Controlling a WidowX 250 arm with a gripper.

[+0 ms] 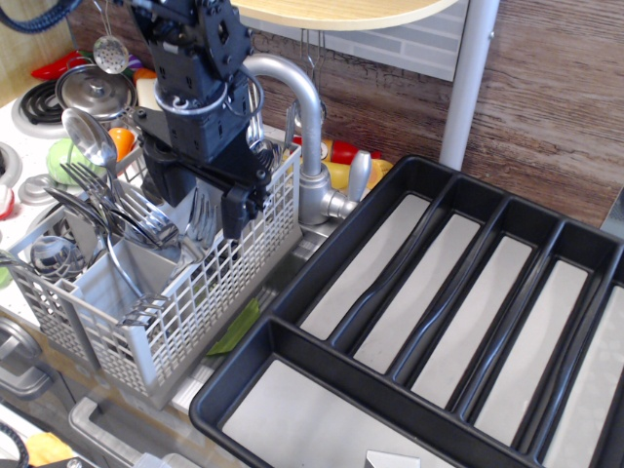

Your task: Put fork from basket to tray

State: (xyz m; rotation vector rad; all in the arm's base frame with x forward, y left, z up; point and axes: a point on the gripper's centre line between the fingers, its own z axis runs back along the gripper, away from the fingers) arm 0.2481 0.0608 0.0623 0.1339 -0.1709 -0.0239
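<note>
End effector (203,195) spread, fingertips sunk into basket (210,292); fork (200,218) partly hidden between.

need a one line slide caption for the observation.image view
Black gripper lowered with jaws spread over the grey cutlery basket, above the upright forks, beside the empty black tray.

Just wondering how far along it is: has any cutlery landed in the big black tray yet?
No, the large black plastic tray shows only bare grey slot bottoms.

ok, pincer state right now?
Black pincer: open, fingers lowered into the light grey plastic grid basket on either side of upright steel forks; holding nothing.
</note>
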